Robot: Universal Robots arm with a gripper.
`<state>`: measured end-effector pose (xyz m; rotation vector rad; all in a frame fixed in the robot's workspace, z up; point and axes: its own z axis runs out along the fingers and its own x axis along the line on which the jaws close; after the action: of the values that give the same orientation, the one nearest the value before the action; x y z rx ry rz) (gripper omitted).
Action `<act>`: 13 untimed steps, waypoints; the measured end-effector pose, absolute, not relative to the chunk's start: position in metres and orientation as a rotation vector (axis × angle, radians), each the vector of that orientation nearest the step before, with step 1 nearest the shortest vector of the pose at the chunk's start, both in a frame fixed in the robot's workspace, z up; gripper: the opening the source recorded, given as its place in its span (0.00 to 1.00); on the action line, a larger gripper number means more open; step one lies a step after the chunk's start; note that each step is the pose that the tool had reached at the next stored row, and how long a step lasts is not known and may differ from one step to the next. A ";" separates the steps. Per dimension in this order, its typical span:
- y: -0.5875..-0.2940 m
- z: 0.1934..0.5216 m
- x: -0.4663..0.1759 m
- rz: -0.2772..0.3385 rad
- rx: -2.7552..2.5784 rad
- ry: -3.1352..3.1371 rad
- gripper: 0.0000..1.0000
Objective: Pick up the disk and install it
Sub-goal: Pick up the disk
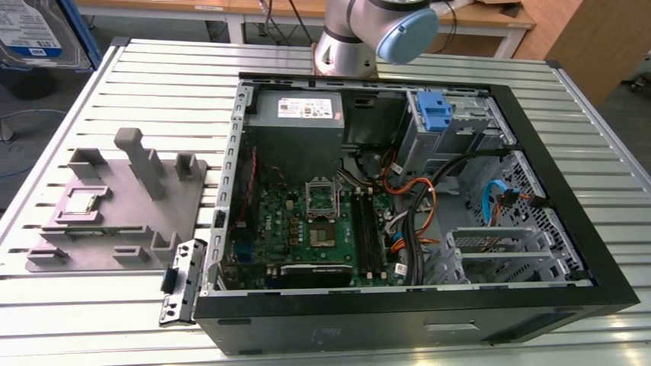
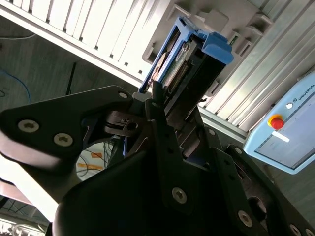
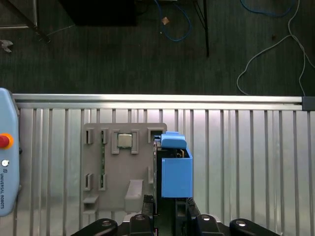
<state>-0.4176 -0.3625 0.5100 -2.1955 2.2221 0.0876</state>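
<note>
The disk, silver-grey with a white-and-blue label and a blue carrier frame, hangs high at the far edge of the exterior view's left, beyond the table edge. In the second wrist view the disk sticks out from between the black fingers of my gripper, which is shut on it. In the first wrist view the blue carrier of the disk rises from the gripper, over the slatted table beside the grey fixture.
An open computer case lies on the slatted metal table, with a grey power-supply box and a blue latch at its drive bay. The grey fixture carries a chip. A pendant lies nearby.
</note>
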 end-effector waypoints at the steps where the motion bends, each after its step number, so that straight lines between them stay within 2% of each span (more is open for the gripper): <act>1: -0.362 0.510 -0.418 0.088 -2.195 2.222 0.35; 13: -0.362 0.510 -0.412 0.088 -2.195 2.222 0.35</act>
<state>-0.4120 -0.3624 0.5099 -2.1954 2.2221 0.0876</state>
